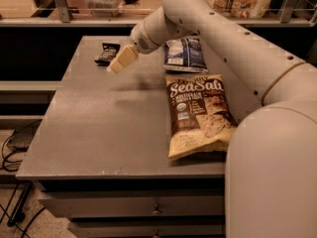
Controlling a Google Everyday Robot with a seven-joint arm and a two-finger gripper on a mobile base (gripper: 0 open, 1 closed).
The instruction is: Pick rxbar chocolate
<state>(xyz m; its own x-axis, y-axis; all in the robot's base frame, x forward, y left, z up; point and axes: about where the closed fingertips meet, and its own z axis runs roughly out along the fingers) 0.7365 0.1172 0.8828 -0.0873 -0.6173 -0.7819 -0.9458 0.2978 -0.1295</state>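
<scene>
Black rxbar chocolate (107,53) lies just beside pincer (119,63).

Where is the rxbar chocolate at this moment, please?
In the camera view, the rxbar chocolate lies near the table's far left corner, left of the blue-and-white snack bag. The gripper hangs just beside it, on its near right.

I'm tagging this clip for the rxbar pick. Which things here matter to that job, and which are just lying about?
Job in hand:
- rxbar chocolate, at the far-left corner of the table
- gripper, hovering close beside the bar

Just lying about:
- blue-and-white snack bag
- Sea Salt chip bag
</scene>
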